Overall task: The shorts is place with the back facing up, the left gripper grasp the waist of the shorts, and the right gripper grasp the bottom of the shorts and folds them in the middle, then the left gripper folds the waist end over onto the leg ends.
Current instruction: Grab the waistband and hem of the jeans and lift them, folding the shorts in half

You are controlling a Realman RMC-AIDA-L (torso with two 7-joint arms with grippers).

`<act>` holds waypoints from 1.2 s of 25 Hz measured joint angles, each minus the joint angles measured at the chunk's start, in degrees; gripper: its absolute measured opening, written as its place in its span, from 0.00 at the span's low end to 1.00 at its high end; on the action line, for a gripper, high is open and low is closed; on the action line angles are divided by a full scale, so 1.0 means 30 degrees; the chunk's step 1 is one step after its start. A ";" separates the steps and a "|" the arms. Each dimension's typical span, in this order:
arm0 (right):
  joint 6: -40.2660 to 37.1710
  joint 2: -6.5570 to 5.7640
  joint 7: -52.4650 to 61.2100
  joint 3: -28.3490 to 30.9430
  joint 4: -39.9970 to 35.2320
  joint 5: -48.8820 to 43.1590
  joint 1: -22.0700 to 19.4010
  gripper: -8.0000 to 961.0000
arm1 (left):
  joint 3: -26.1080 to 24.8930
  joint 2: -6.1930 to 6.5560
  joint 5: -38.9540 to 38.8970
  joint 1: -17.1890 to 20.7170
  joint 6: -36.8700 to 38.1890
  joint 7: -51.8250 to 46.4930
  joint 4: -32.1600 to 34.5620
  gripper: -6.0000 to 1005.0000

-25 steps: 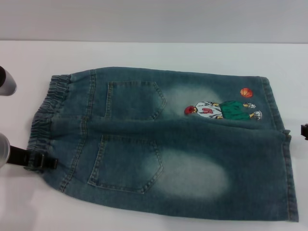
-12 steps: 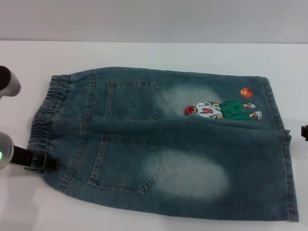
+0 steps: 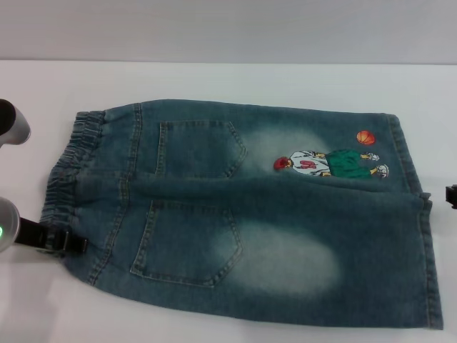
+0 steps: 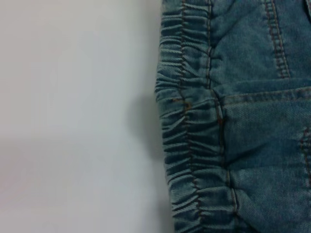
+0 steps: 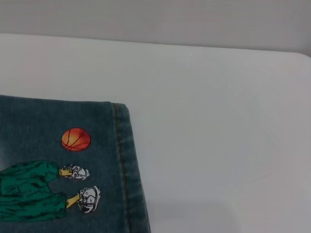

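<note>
Left gripper (image 3: 68, 241) lay low at the table's (image 3: 235, 78) left edge, its black jaw touching the waist of the shorts (image 3: 61, 182); whether it pinched denim could not be told. Only a sliver of the right gripper (image 3: 451, 194) showed beside the leg ends (image 3: 418, 207). The shorts (image 3: 243, 214) lay flat, pockets up.

The left gripper (image 3: 63, 241) — black fingers on a silver-white wrist, seemingly green-lit.
</note>
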 joint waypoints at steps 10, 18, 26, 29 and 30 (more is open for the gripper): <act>-0.0042 -0.0001 -0.0036 0.0058 0.0084 -0.0019 0.0029 0.57 | -0.0004 0.0000 -0.0037 -0.0108 0.0093 -0.0057 0.0067 0.83; -0.0025 -0.0001 -0.0060 0.0098 0.0107 -0.0018 0.0090 0.57 | -0.0005 -0.0001 -0.0035 -0.0205 -0.0132 -0.0227 0.0090 0.83; -0.0064 0.0000 -0.0303 0.0126 0.0000 -0.0019 0.0118 0.57 | 0.0001 -0.0020 -0.0025 -0.0269 -0.0267 -0.0210 0.0273 0.77; -0.0071 0.0000 -0.0309 0.0127 0.0006 -0.0019 0.0118 0.57 | 0.0002 -0.0002 -0.0007 -0.0270 -0.0259 -0.0168 0.0323 0.71; -0.0075 0.0000 -0.0310 0.0127 0.0012 -0.0019 0.0119 0.57 | 0.0002 -0.0002 -0.0007 -0.0270 -0.0259 -0.0168 0.0323 0.69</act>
